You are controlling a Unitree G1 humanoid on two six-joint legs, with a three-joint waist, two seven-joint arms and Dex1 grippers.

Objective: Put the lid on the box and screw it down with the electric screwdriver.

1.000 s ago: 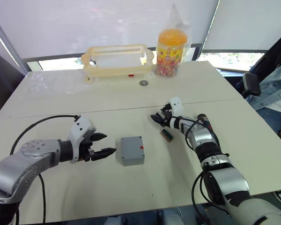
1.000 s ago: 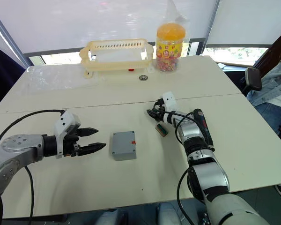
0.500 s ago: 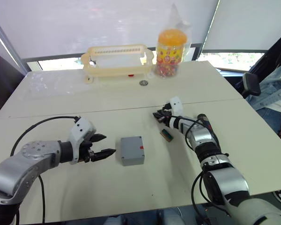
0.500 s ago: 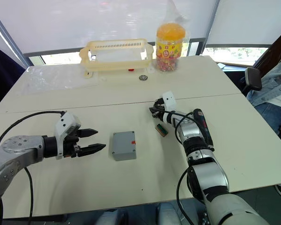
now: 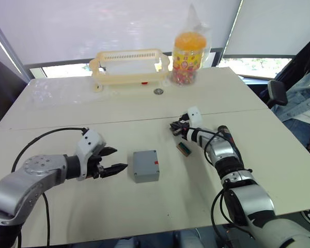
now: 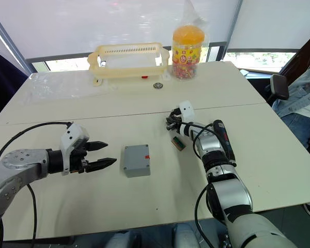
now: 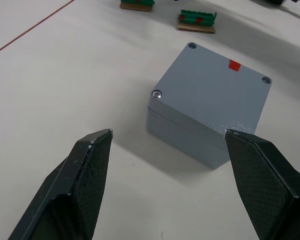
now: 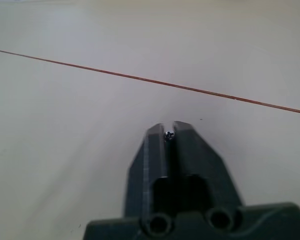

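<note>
Pale tabletop by bright blinds; left gripper fingers spread beside the box, right gripper pinching a screw.

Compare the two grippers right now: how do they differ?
The left gripper has its jaws wide apart and empty, aimed at the grey box; the right gripper has its jaws shut, pinching a small screw. The left sits close beside the box; the right is farther off, past a green part. Both hover low over the table.
</note>
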